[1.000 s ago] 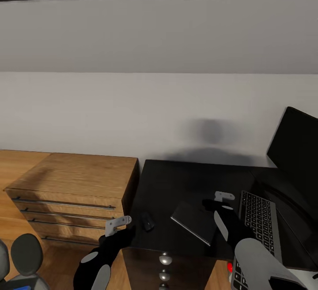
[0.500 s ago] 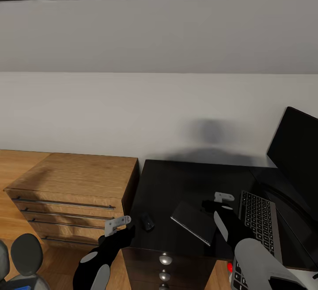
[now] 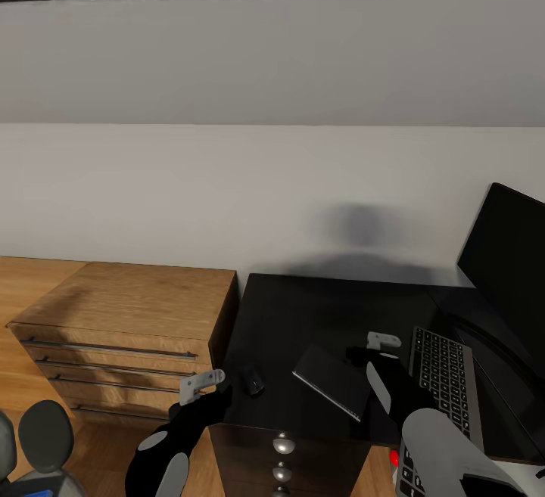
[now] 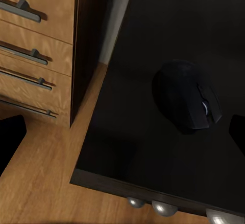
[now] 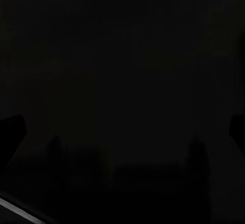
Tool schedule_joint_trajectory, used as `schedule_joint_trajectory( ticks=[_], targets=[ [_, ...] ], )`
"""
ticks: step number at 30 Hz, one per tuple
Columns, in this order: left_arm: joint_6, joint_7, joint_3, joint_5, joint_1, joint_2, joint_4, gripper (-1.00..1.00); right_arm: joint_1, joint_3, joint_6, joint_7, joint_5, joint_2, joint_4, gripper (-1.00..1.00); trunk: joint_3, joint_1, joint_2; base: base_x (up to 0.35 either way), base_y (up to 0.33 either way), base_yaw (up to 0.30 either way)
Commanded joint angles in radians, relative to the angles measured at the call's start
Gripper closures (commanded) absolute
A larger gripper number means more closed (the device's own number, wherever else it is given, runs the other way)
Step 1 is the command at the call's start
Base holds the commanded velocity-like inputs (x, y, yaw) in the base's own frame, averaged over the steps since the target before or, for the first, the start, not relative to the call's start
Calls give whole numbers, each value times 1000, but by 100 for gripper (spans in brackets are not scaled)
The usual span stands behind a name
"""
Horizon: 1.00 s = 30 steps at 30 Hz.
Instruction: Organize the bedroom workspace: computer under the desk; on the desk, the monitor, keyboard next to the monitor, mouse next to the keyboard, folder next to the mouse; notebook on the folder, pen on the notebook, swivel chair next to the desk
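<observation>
Change: between the earlier head pictures and now, almost nothing has shifted; arms, notebook and mouse lie as before, so the work is at a pause.
Left tool (image 3: 201, 384): lower left of the frame, just off the desk (image 3: 318, 308) corner, near the mouse (image 3: 253, 381); open or closed cannot be told.
Right tool (image 3: 376, 344): lower centre-right, at the notebook's (image 3: 333, 381) far corner; its grip cannot be told.
Mouse: free on the desk top, also plain in the left wrist view (image 4: 188, 96).
Keyboard (image 3: 443, 383): right of the notebook, before the monitor (image 3: 507, 255).
Dresser (image 3: 125, 334): left of the desk.
Meaning: folder not yet on the desk; stacking remains undone.
</observation>
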Motion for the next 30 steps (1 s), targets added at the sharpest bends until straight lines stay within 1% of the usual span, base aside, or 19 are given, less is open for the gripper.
schedule_joint_trajectory(
  ticks=[1, 20, 25, 30],
  targets=[
    [2, 10, -1, 11, -1, 0, -1, -100, 0, -5, 6, -1, 2, 1, -2, -100, -1, 0, -1, 0, 0, 0],
    [1, 10, -3, 11, -1, 2, -1, -100, 0, -3, 6, -1, 3, 1, -2, -100, -1, 0, -1, -1, 0, 0],
    [1, 9, -3, 11, -1, 2, -1, -100, 0, -3, 6, -1, 3, 1, -2, -100, -1, 0, -1, -162, 0, 0],
    [1, 8, -3, 11, -1, 2, -1, -100, 0, -3, 6, -1, 3, 1, -2, -100, -1, 0, -1, -56, 0, 0]
  ],
)
